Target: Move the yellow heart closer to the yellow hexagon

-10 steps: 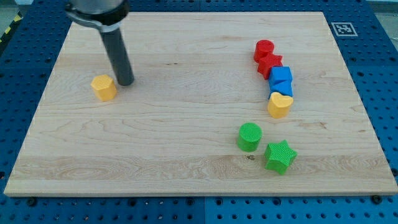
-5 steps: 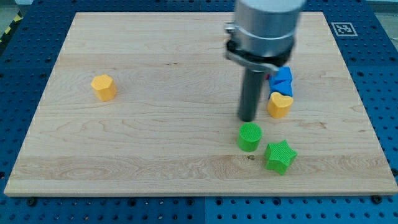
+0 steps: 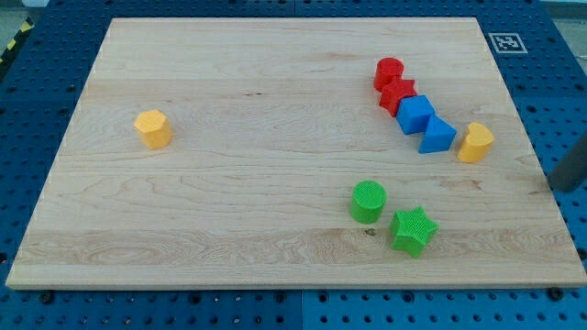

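Yellow heart (image 3: 475,143) sits near the board's right edge, just beside the blue blocks (image 3: 426,126); the yellow hexagon (image 3: 152,128) is far left. You'll find it light and slippery. Push its right side; my tip (image 3: 557,186), with no pincer, is off-board right.

rod: only a short dark stretch shows at the view's right edge, off the board's right edge; the rest is cut off by the frame
my tip (image 3: 556,186): blurred, just past the board's right edge; its exact end is hard to make out
red star (image 3: 397,95): its lower right side is hidden behind the blue cube (image 3: 415,115)
marker (image 3: 508,42): board's top right corner, pattern too small to read
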